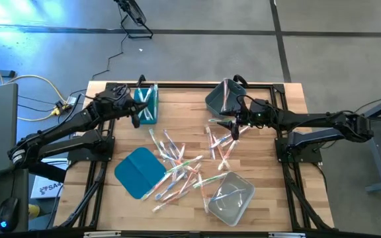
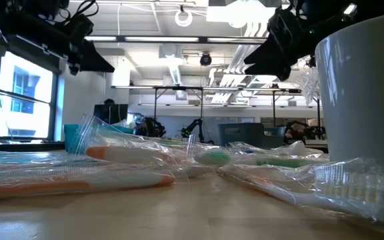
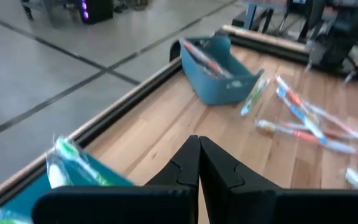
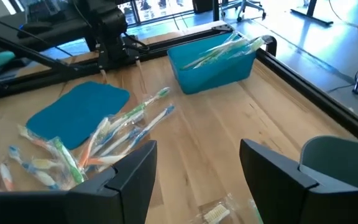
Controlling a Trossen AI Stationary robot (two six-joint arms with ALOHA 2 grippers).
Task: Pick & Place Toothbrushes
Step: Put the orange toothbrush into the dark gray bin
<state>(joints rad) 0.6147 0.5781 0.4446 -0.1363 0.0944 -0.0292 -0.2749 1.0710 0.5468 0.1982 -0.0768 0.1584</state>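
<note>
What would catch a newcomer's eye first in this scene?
Probably the loose scatter of toothbrushes across the middle of the wooden table. Beside it lies a flat teal lid, with a teal bin already holding a few brushes at the far left, near the left end effector.

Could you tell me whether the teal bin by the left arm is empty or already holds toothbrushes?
It holds several: toothbrushes stick up above the teal bin's rim.

- The grey bin [image 4: 347,163] is cut off at the right wrist view's edge.
- Toothbrushes [image 3: 303,118] blur in the left wrist view.
- Brush colours in the clear bin [image 1: 230,197] are too small to tell.
</note>
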